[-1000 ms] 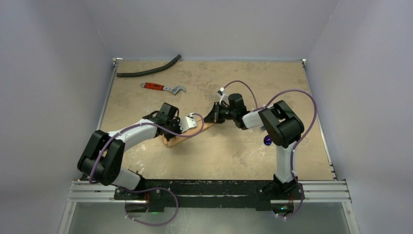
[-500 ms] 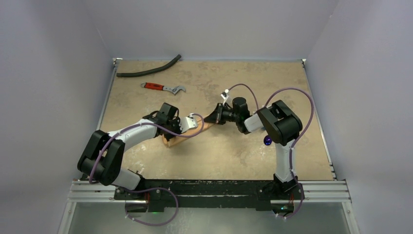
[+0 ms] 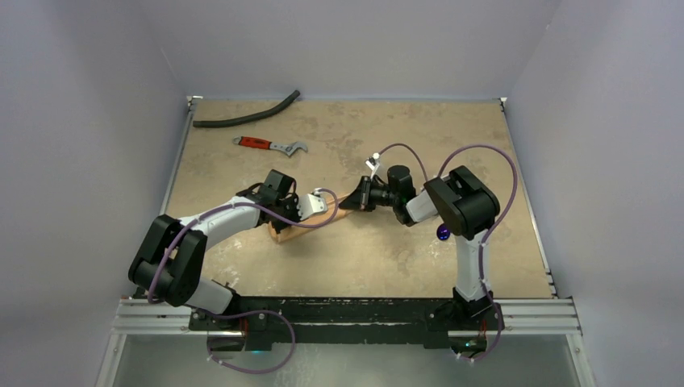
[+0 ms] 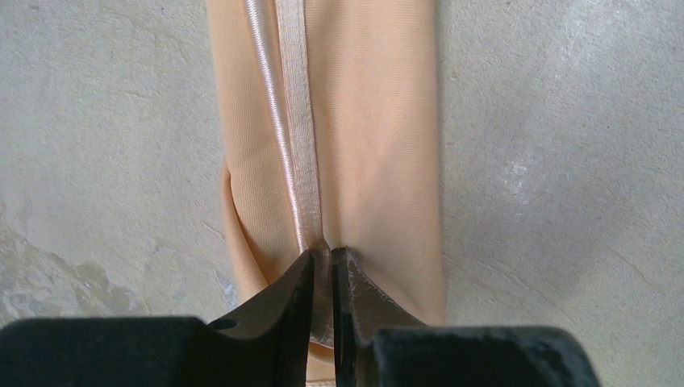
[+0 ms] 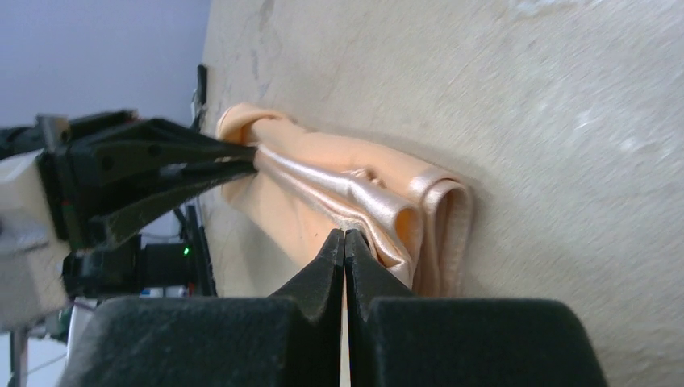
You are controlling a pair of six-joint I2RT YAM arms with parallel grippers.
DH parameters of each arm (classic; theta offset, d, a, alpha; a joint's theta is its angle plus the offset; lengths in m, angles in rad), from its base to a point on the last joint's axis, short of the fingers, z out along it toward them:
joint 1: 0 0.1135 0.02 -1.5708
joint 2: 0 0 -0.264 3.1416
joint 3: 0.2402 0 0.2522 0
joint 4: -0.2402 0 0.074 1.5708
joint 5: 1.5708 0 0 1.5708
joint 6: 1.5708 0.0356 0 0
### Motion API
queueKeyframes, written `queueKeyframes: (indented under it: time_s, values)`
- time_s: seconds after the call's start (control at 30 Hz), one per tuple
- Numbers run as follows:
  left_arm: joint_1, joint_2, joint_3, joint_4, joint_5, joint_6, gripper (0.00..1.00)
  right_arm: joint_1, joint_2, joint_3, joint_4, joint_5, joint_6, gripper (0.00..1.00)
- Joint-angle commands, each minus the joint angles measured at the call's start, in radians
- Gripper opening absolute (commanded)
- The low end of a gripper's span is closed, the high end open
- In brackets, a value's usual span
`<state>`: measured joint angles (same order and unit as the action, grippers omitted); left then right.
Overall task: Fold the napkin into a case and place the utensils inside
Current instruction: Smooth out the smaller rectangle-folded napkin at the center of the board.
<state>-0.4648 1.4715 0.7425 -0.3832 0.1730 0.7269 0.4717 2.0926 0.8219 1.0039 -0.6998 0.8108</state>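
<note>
1. The table [image 3: 363, 266] in front of me is flat and sandy brown, with lighter and darker blotches.
2. Up close its top looks pale grey and a bit rough.
3. A thin metal strip [image 3: 175, 165] runs along the table's left side.
4. A back wall [image 3: 347, 40], a left wall [image 3: 81, 121] and a right wall [image 3: 601, 121] stand round the table, all plain and pale purple-grey.
5. At the near edge is a silver metal rail [image 3: 536, 316] with a black bar [image 3: 347, 309] on it.
6. Below the rail is a smooth grey surface [image 3: 363, 363].
7. The light is soft and even.
</note>
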Motion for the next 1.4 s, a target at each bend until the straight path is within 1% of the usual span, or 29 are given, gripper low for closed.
queueKeyframes:
  time_s: [0.0,0.03,0.13,0.17,0.27,0.4,0.53,0.73,0.93,1.2,1.37]
  values:
    - [0.005,0.037,-0.012,-0.051,0.049,0.005,0.13,-0.003,-0.132,-0.036,0.049,-0.106,-0.041,0.0]
    - [0.004,0.038,-0.012,-0.05,0.049,0.003,0.12,-0.002,-0.149,-0.045,0.069,-0.114,-0.024,0.0]
    - [0.004,0.04,-0.011,-0.048,0.049,0.001,0.12,0.01,-0.16,-0.091,0.214,-0.117,0.085,0.0]
    - [0.005,0.04,-0.01,-0.049,0.051,-0.001,0.12,0.017,-0.154,-0.106,0.288,-0.11,0.132,0.0]
    - [0.004,0.04,-0.008,-0.049,0.052,-0.001,0.12,0.046,-0.108,-0.12,0.416,-0.072,0.222,0.0]
    - [0.003,0.038,-0.008,-0.057,0.052,0.002,0.12,0.058,-0.032,-0.086,0.46,-0.014,0.268,0.0]
    - [0.004,0.036,-0.009,-0.059,0.053,0.009,0.11,0.058,0.018,-0.047,0.441,0.018,0.278,0.0]
    - [0.004,0.036,-0.01,-0.065,0.055,0.019,0.1,0.054,0.037,-0.023,0.373,0.112,0.248,0.0]
    - [0.004,0.034,-0.015,-0.064,0.054,0.021,0.09,0.054,0.027,-0.011,0.205,0.241,0.156,0.0]
    - [0.004,0.03,-0.024,-0.067,0.051,0.034,0.09,0.056,0.107,-0.04,0.179,0.318,0.121,0.0]
    - [0.005,0.029,-0.025,-0.063,0.049,0.034,0.09,0.056,0.105,-0.073,0.151,0.377,0.084,0.0]
